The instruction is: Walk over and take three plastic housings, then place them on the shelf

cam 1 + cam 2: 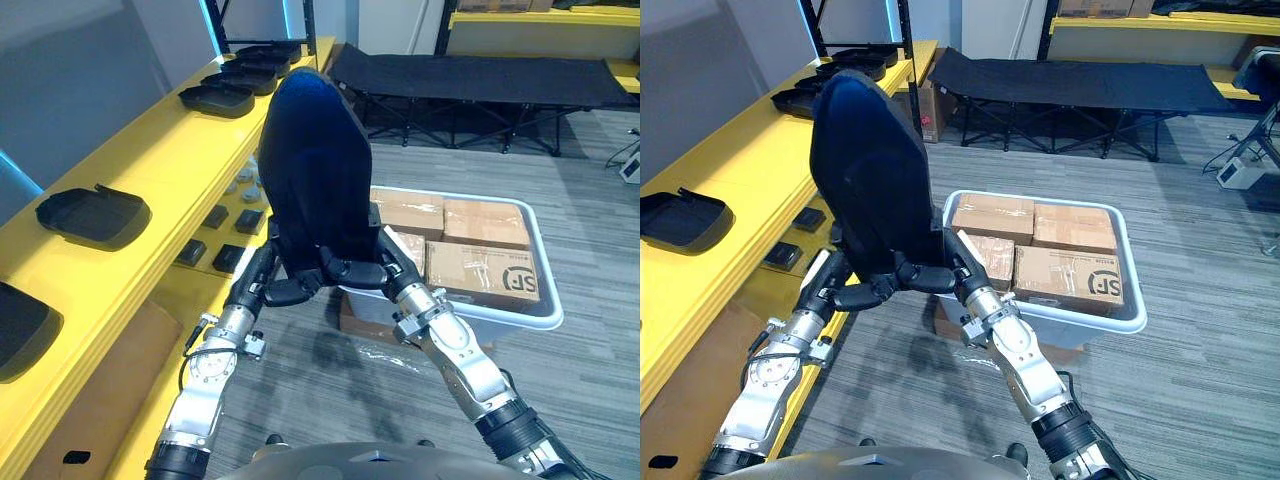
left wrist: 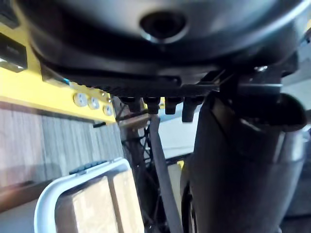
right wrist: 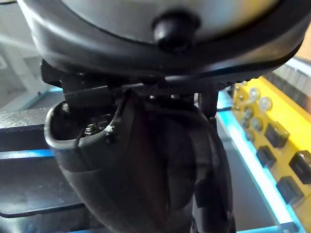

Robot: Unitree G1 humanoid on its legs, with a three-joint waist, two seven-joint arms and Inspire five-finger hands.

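**The right hand holds one housing upright beside the yellow shelf**

A large black plastic housing [image 1: 315, 170] stands upright in front of the robot, with its rounded end up and its narrower end down between the two hands. The left hand [image 1: 262, 275] is open at the lower end on the robot's left, fingers spread. The right hand [image 1: 375, 268] grips that end from the other side, and its fingers meet the left hand's under the part. Both wrist views show the hand's own dark parts right against the camera (close enough to block most of what lies past them).

The yellow shelf [image 1: 150, 170] runs along the robot's left. A second housing [image 1: 92, 215] lies flat on its top level, well apart from the one being carried. A third housing [image 1: 217, 98] sits farther along, and beyond it a row of further housings [image 1: 255, 65] lies close together. On the lower level lie small black blocks [image 1: 228, 258] and, a little farther on, a cluster of pale round caps [image 1: 248, 185].

To the robot's right a white bin [image 1: 545, 285] stands on the grey floor, packed with cardboard boxes [image 1: 485, 270]. Behind it, near the far wall, is a black folding cot [image 1: 470, 78].
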